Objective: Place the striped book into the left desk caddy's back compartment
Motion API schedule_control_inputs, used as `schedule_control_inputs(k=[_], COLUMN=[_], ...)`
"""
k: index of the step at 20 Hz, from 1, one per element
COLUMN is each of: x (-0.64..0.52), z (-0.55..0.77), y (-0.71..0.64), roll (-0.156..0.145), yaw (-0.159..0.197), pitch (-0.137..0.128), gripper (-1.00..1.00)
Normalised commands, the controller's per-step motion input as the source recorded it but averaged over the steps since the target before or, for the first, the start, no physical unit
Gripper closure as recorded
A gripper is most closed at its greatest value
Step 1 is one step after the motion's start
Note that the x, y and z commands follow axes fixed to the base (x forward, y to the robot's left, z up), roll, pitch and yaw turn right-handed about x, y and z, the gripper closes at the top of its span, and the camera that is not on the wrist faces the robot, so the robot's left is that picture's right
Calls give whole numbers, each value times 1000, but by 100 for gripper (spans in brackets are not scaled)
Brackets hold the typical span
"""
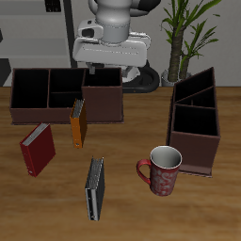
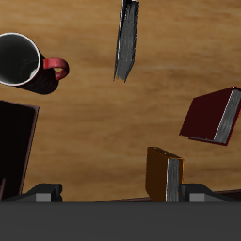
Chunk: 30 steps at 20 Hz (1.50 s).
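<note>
Franka arm (image 1: pixel 115 19): white rounded segments, glossy, with dark joint bands. Wrist block: white, boxy, with small dark markings along its face. Gripper (image 1: pixel 102 70): dark grey to black; in the wrist view, a flat dark-grey body with two short stubby finger mounts.

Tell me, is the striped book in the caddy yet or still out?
Out. The striped book stands upright on the table near its front edge, apart from the left desk caddy.

Exterior camera: high, in front, facing robot across table (image 1: pixel 132 141). Wrist camera: looks straight down, closer. Both share the striped book (image 1: pixel 95 188), with mug (image 1: pixel 162 169), red book (image 1: pixel 38 149) and orange book (image 1: pixel 78 123) around it.
</note>
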Motion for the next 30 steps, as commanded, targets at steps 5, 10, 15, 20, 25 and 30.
schedule_control_inputs(k=[5,10,15,20,25,30], x=[417,344,477,399,365,361], z=[-7,-121,4,-33,-28,-40], y=[-117,-179,-269,17,9,-13], roll=[113,6,-85,-17,14,15], yaw=[121,30,8,36,12,47], pitch=[55,32,-6,-22,1,-26], gripper=[-100,-100,-100,-100,-100,-100])
